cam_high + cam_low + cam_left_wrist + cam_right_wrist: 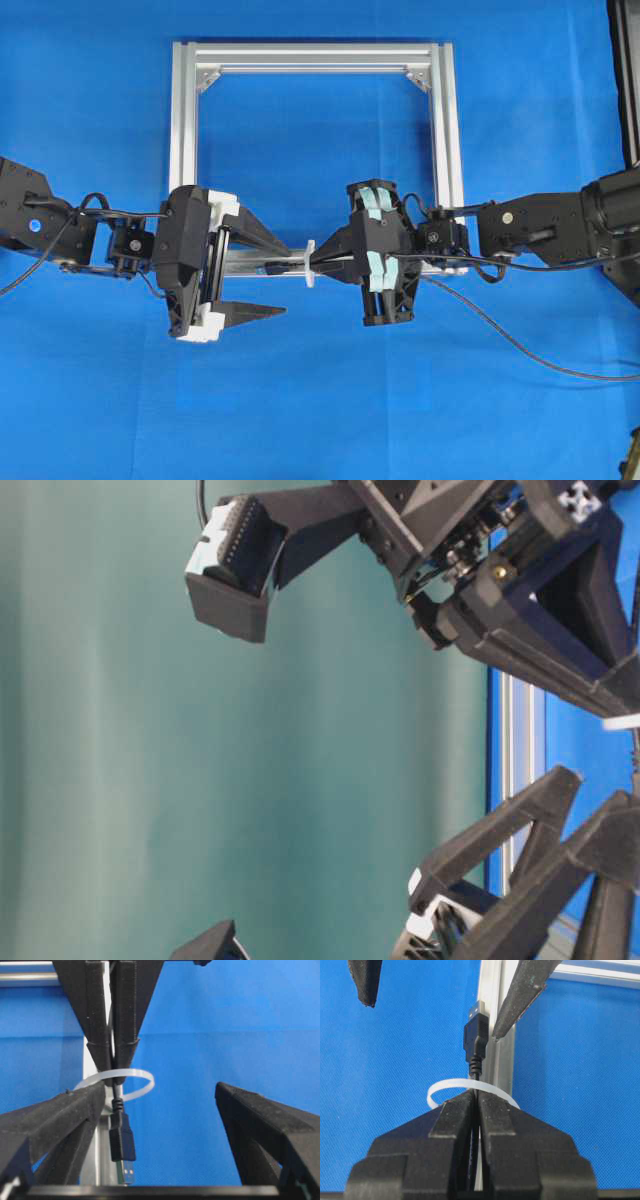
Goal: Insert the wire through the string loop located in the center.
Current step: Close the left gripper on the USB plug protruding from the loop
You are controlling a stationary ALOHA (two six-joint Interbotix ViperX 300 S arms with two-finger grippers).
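Wire (475,1040): we saw its plug past the string loop (470,1091).
Right gripper (476,1105): clamped the wire.
Left gripper (160,1105): spread wide, flanking the plug.

Even, bright light throughout; shadows faint. Mild glare on the aluminium frame (315,56). Table-level view soft, nearest parts blurred, perhaps turned sideways. Wrist views: near fingers slightly out of focus, the wire (122,1142) sharp.

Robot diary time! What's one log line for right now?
wire: plug through string loop | right gripper: shut on wire | left gripper: open around plug | frame: on table
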